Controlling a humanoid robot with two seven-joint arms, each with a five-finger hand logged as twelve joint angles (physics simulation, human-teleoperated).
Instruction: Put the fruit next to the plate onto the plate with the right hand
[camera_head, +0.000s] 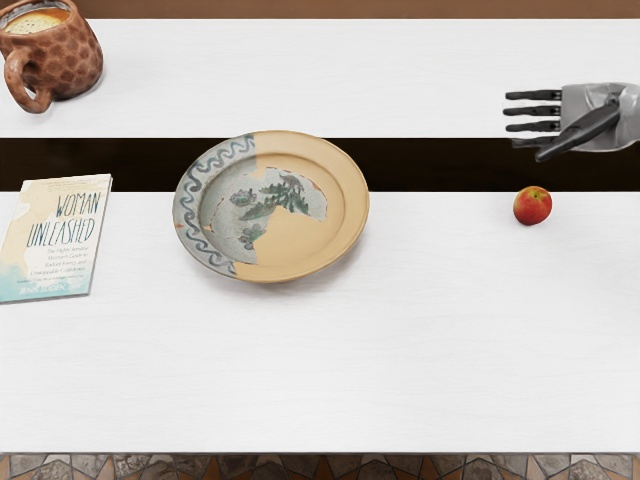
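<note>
White desk (400, 340) surface fills most of the head view. A dark gap (450, 165) runs across behind it, and beyond the gap lies a second white top, the rear desk (300, 70). A strip of patterned floor tiles (300, 468) shows along the bottom edge.

The plate (350, 205) sits left of centre at the back edge of the desk, with its far rim reaching over the dark gap. It is partly plain yellow and partly grey-blue, with a wave border and a green leafy motif in the well. Nothing lies on it.

The fruit (532, 205) is small, round and red with a yellowish patch, probably an apple, though it is too small to be sure. It rests on the desk near the back edge, well apart to the right of the plate.

The right hand (575, 115) comes in from the right edge, above and slightly right of the fruit in the picture, over the front of the rear desk and the gap. Its dark fingers (532, 110) are stretched out straight, side by side, pointing left. The thumb (578, 133) angles down and to the left beneath them. The hand is spread and holds nothing, and it is clear of the fruit. How high it hangs above the surface cannot be told from this view.

A brown textured mug (55, 55) filled with a pale yellow drink stands in the far left corner on the rear desk, its handle turned toward the left front. A book (55, 238) with "Woman Unleashed" on its cover lies flat at the left edge of the desk, apart from the plate.
</note>
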